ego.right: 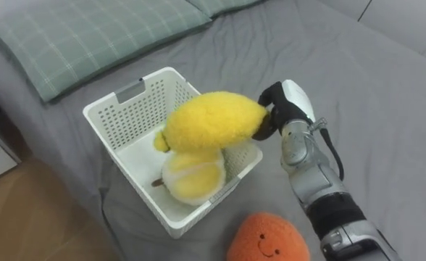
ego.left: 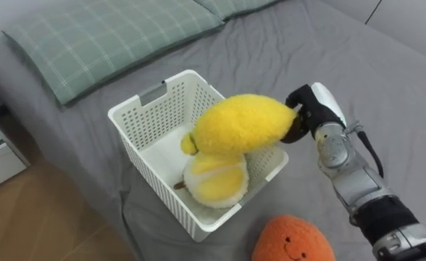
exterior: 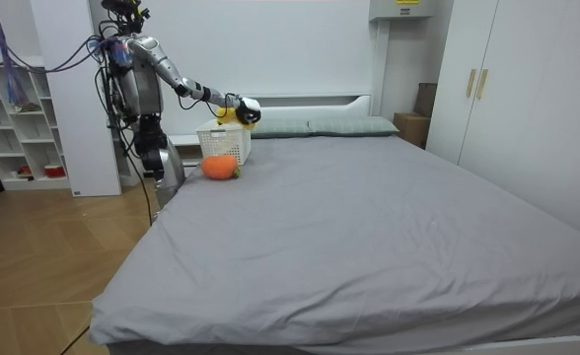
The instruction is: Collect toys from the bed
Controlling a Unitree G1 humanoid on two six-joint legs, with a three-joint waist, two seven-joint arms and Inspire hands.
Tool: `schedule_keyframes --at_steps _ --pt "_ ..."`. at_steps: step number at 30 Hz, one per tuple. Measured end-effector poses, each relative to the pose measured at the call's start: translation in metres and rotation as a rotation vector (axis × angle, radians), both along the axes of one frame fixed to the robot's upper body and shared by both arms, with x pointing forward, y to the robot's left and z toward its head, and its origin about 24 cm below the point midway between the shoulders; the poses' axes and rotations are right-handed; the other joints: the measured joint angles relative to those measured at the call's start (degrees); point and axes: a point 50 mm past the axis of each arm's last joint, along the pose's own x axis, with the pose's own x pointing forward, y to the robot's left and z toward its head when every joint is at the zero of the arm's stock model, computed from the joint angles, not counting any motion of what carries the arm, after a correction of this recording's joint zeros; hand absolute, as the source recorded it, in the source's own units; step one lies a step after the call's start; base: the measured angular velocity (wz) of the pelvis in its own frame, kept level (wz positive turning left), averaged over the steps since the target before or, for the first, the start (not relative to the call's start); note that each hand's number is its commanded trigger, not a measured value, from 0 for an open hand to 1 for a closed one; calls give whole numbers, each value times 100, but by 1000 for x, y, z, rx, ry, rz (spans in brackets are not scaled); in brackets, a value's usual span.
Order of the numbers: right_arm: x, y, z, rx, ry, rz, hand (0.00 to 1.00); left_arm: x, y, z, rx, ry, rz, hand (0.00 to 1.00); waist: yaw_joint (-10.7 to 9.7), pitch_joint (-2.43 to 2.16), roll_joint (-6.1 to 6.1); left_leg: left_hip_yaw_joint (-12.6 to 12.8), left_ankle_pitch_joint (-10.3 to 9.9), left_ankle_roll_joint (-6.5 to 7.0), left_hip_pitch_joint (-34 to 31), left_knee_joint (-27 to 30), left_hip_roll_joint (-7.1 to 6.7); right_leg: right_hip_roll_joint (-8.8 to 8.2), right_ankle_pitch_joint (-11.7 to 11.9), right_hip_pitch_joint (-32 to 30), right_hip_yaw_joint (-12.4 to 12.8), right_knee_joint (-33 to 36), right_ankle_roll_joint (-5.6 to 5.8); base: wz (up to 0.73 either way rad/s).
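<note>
Left eye view: right hand (ego.left: 313, 110), fingers pinching a yellow lemon plush (ego.left: 242, 125) at frame centre. White basket (ego.left: 142, 116) sits directly beneath.

orange plush (ego.left: 293, 243): cut by bottom edge | pillow (ego.left: 111, 40): cut off top

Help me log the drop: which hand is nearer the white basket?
Right. The right hand grips the yellow lemon plush just above the white basket; the left hand is away from it, neither over nor beside it.
</note>
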Motion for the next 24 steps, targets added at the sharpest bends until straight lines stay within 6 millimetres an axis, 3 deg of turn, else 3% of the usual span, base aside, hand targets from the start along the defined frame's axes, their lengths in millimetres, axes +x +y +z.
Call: schedule_keyframes --at_steps 8,24 --pt "3 2 5 7 -16 5 0 0 0 -1 -25 8 -5 0 197 5 7 -40 -9 -28 16 9 -15 -2 -3 31 -7 3 0 2" --pt "4 -1 6 0 -27 -5 0 5 -1 0 -40 -8 -12 0 90 -6 -11 -60 27 -9 -88 9 -24 0 -6 -42 13 3 5 1"
